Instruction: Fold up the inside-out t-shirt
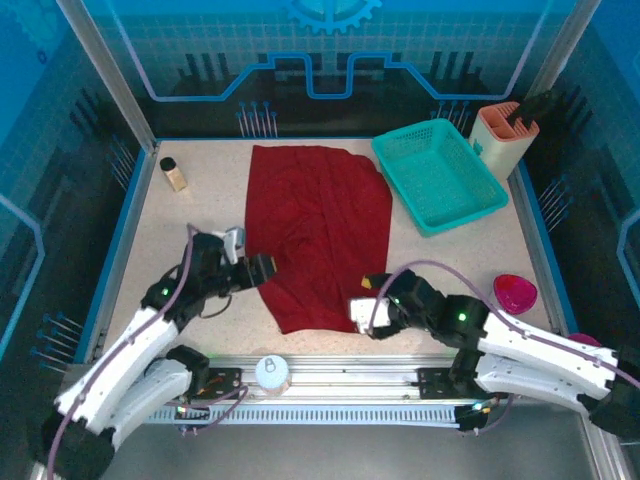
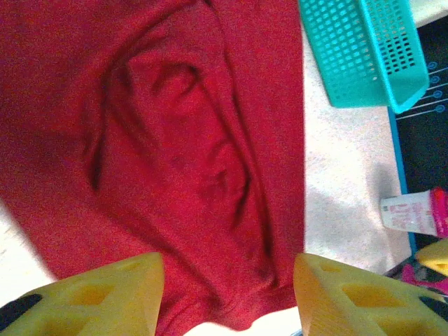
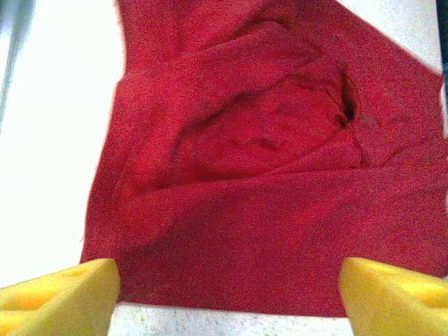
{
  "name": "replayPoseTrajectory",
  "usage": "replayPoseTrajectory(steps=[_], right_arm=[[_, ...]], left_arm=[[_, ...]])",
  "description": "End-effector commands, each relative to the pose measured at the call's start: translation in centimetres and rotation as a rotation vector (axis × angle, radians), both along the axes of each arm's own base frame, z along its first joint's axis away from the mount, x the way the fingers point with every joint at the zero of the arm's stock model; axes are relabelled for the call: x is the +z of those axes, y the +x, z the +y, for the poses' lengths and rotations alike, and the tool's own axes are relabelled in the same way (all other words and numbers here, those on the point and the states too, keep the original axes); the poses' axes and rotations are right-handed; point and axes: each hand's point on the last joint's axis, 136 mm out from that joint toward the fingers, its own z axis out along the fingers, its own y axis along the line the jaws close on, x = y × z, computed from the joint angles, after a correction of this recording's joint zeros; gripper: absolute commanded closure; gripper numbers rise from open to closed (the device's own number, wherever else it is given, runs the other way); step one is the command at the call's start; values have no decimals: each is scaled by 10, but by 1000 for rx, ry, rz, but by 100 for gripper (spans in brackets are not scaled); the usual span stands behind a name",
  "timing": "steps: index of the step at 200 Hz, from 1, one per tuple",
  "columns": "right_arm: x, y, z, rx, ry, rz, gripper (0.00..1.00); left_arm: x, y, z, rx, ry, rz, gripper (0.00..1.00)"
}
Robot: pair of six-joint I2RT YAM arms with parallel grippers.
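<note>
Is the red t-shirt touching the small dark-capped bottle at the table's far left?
Apart. The top view shows bare table between the t-shirt and the bottle.

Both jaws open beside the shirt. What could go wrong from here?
The shirt is creased and bunched mid-body; folding over that may give a lumpy, skewed fold.
Its far right edge lies by the basket; a pull could snag or nudge it.
The near edge lies flat on the table; jaws may pinch just one layer.

Teal basket [image 1: 440, 172], peach holder [image 1: 503, 138], small bottle [image 1: 174, 175], pink bowl [image 1: 515, 293], round tin [image 1: 272, 373].
</note>
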Motion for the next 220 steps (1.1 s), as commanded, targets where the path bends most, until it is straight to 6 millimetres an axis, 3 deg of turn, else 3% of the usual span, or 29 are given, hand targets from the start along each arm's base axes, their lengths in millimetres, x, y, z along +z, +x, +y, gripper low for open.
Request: replayPoseTrajectory(steps=[1, 10, 18, 29, 43, 53, 78, 89, 98, 116, 137, 158, 178, 193, 208, 220], right_arm=[[41, 55, 37, -334, 375, 206, 27], [42, 82, 41, -538, 476, 299, 33], [28, 95, 46, -678, 519, 417, 36], [5, 101, 55, -763, 521, 515, 41], [-22, 109, 54, -871, 485, 502, 42], [-43, 108, 52, -928, 431, 501, 36], [-81, 105, 32, -1087, 280, 438, 35], [-93, 103, 21, -1137, 253, 414, 43], [-108, 95, 1, -1207, 214, 398, 52], [-110, 90, -27, -1313, 219, 382, 64], [-102, 78, -31, -1259, 230, 475, 57], [-78, 75, -22, -1136, 217, 506, 50], [-48, 64, 27, -845, 234, 599, 47], [-19, 61, 75, -628, 331, 687, 46], [-10, 75, 104, -544, 412, 684, 46], [-12, 101, 115, -558, 443, 610, 46]], left_arm=[[-1, 23, -30, -117, 9, -4, 47], [-8, 38, -36, -124, 29, -10, 47], [-16, 49, -40, -131, 50, -9, 47], [-33, 60, -45, -138, 89, 8, 47], [-58, 63, -52, -156, 159, 28, 46], [-73, 60, -61, -187, 182, 24, 46], [-113, 41, -64, -219, 266, 70, 49], [-130, 31, -55, -204, 312, 99, 54], [-143, 22, -46, -176, 339, 127, 57], [-169, -7, -19, -91, 385, 248, 58], [-181, -41, -1, -34, 344, 330, 60], [-173, -63, -2, -39, 264, 337, 59], [-136, -67, -17, -100, 182, 242, 56], [-101, -59, -15, -84, 158, 145, 53], [-67, -44, -10, -50, 174, 39, 48], [-51, -29, -6, -43, 205, -7, 45]])
